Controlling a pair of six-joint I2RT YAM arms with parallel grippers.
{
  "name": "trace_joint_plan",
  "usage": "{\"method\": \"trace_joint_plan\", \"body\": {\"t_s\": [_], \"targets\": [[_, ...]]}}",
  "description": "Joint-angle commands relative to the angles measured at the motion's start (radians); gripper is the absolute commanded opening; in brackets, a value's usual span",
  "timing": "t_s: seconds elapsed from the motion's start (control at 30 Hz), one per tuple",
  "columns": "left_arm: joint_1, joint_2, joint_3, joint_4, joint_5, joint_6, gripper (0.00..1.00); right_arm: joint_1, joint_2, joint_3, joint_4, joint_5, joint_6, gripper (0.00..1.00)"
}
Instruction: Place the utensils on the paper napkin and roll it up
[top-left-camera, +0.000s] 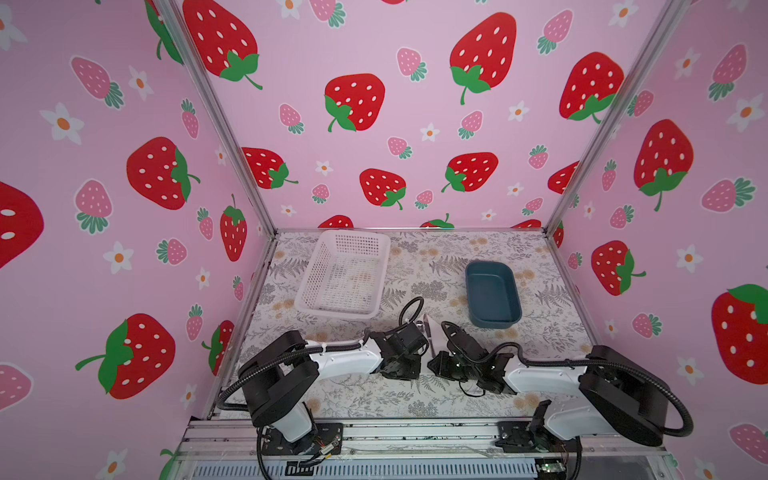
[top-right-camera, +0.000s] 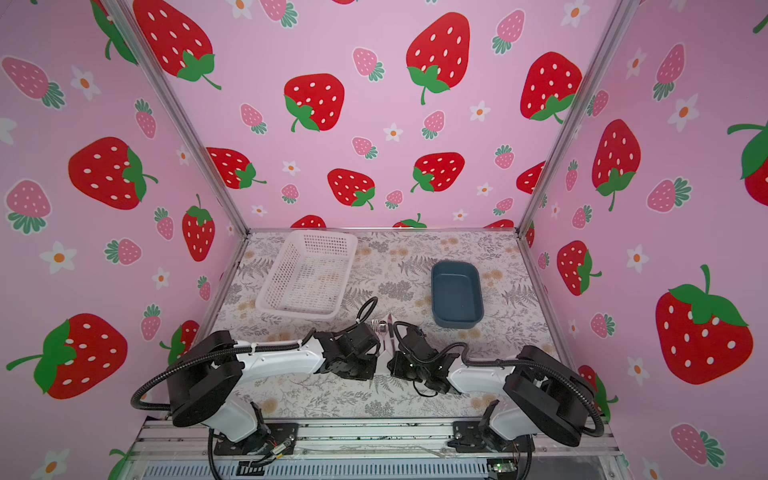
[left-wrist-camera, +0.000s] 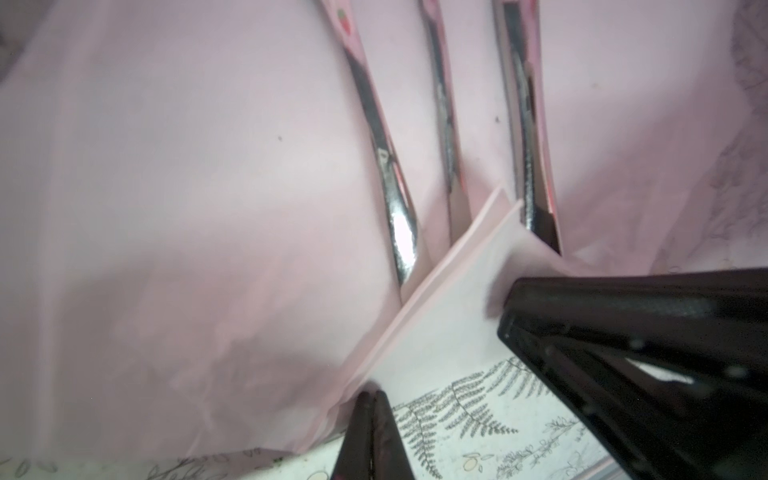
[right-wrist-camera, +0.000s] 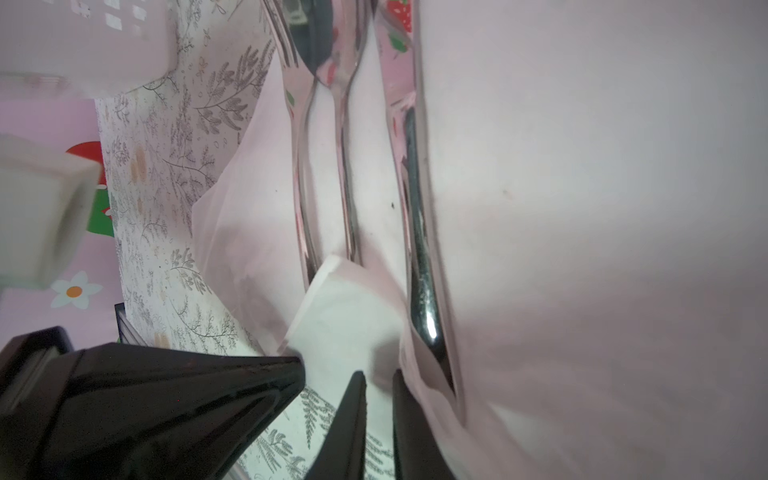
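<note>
We see a fern-printed table (top-left-camera: 415, 257) carrying a white basket (top-left-camera: 332, 312), which we use as our landmark. It holds nothing we can make out. To its right, well apart, stands a blue tub (top-left-camera: 492, 291), also empty.

The paper napkin (left-wrist-camera: 187, 187) lies just off the basket's near right corner, toward the table's front edge. On it rest the utensils (right-wrist-camera: 347, 187): we count three slim metal handles side by side. Their long axis runs front to back, with the heads toward the basket's end of the table.

Both arms meet at the handle ends, where a napkin corner is folded over the metal. The left gripper (left-wrist-camera: 372, 395), on the basket's side, has its jaws pressed together on the flap's edge. The right gripper (right-wrist-camera: 379, 374), on the side away from the basket, has its jaws part open at the same flap, not yet gripping it. The utensils lie straight ahead of both grippers, and neither arm is clearly nearer. We judge that the roll must turn across that axis.
</note>
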Motion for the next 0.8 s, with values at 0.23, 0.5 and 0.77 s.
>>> {"method": "trace_joint_plan", "body": {"t_s": [0.23, 0.5, 0.77], "targets": [[-0.001, -0.146, -0.015, -0.102, -0.107, -0.037, 0.14, 0.001, -0.002, -0.014, -0.026, 0.026, 0.018, 0.17], [-0.028, -0.14, 0.048, -0.019, -0.023, -0.008, 0.13, 0.0, -0.002, -0.003, -0.016, 0.015, 0.012, 0.17], [-0.028, 0.029, 0.192, -0.045, 0.007, -0.01, 0.07, -0.006, -0.032, -0.003, -0.016, 0.025, 0.016, 0.18]]}}
